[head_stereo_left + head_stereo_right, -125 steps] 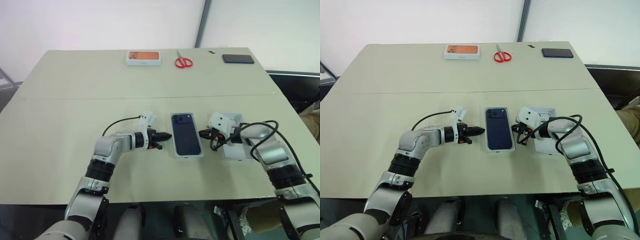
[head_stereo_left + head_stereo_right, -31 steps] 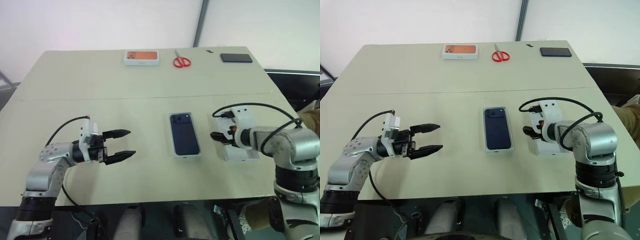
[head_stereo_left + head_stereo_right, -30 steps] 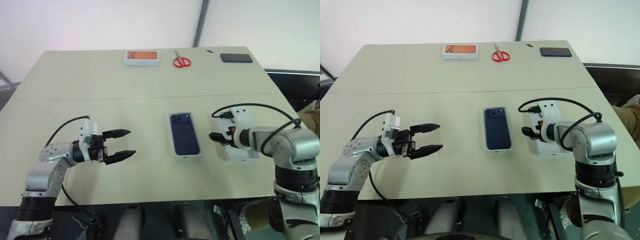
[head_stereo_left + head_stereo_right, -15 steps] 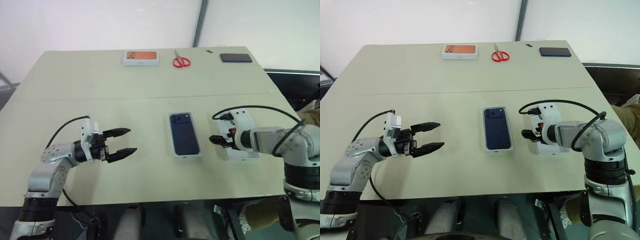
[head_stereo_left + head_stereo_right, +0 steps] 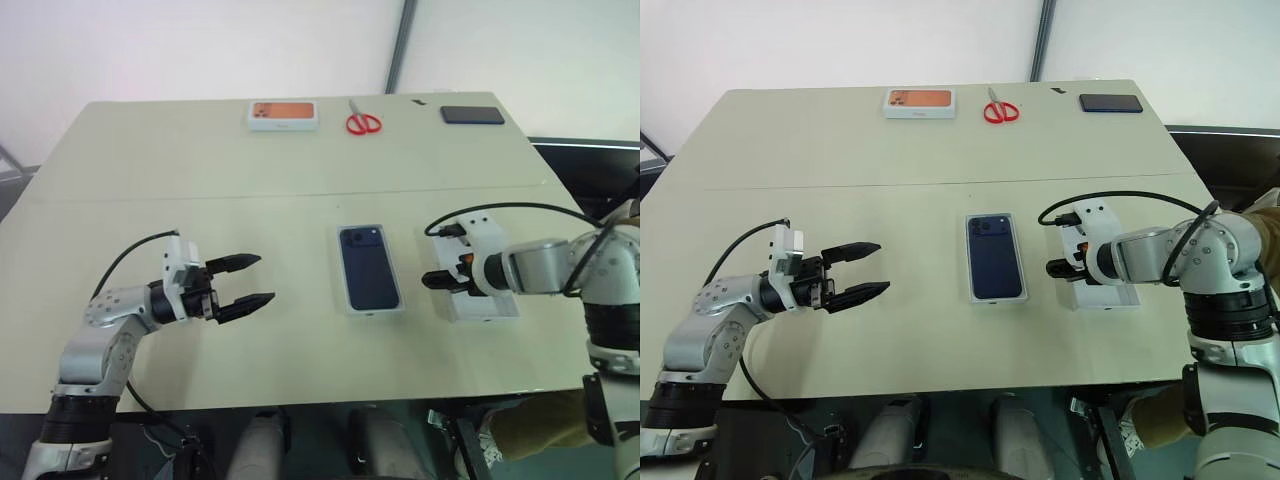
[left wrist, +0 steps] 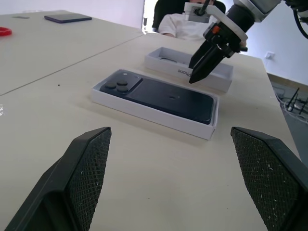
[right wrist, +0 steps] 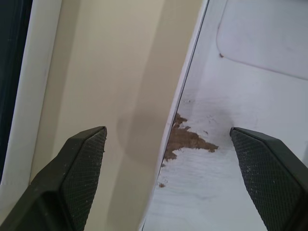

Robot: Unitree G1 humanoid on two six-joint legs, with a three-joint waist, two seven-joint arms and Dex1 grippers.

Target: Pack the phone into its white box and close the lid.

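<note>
Large beige rectangular table (image 5: pixel 200 170) carries everything. Left gripper (image 5: pixel 248 281), two black fingers spread wide and empty, hovers over bare tabletop well to the left of the packing spot, pointing level toward it. Right gripper (image 6: pixel 204 58) angled steeply down over the near-left rim of the lid (image 6: pixel 166 61), a white rectangular box cover with low walls lying open side up just right of the tray; fingers (image 7: pixel 77 178) apart, straddling that rim, one over the table strip and one over the pale inner face, which has a brown scuff; gripping nothing. White box (image 5: pixel 971 292), a shallow white rectangular tray, sits mid-table between the two grippers. The phone (image 5: pixel 996 257), dark navy glossy slab with rounded corners, already lies flat inside that tray, back up, camera cluster at the far left corner. Lid not on yet. Along the far edge: white box with orange top (image 5: pixel 285 115), red-handled scissors (image 5: pixel 364 122), small black rectangular slab (image 5: pixel 472 115).
</note>
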